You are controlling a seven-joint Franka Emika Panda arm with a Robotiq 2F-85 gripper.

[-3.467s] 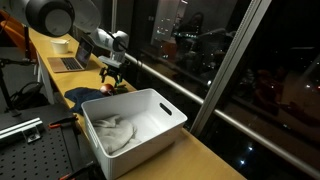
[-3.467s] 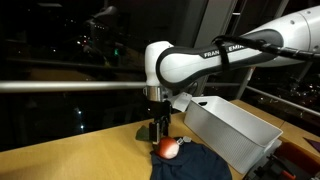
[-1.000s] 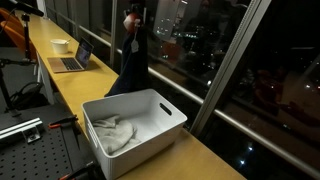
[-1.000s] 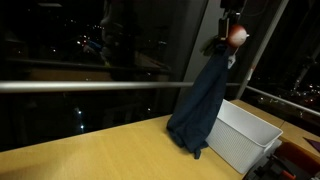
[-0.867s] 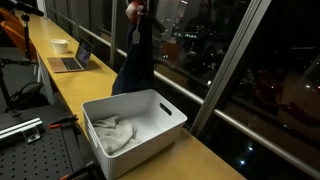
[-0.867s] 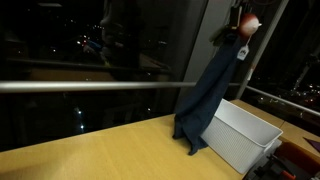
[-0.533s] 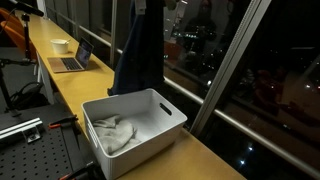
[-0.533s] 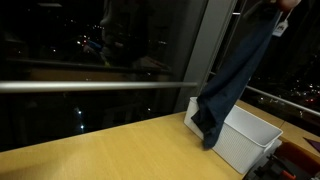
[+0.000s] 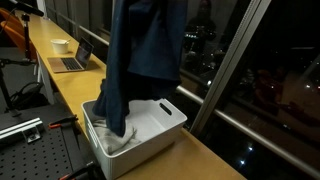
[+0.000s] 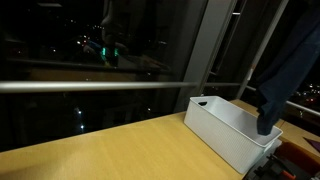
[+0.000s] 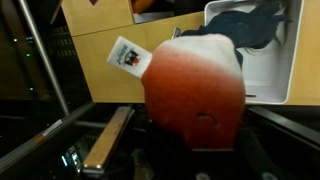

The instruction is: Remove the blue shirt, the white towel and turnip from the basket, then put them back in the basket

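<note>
Over the white plastic basket point(image 9: 172, 112), hangs higher than a few seconds ago, tail now dipping inside onto the crumpled white towel point(image 9: 122, 144): dark blue shirt point(image 9: 145, 50), long, limp, top cut off in both exterior views. Bunched with a red-and-white turnip point(image 11: 195, 95) that fills the wrist view and hides the gripper's fingers; they are clamped on what they hold. Far along the wooden counter point(image 9: 60, 88), an open laptop point(image 9: 70, 62) and a white bowl point(image 9: 61, 45).

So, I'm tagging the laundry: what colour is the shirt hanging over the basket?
Dark navy blue. The shirt shows best in an exterior view.
</note>
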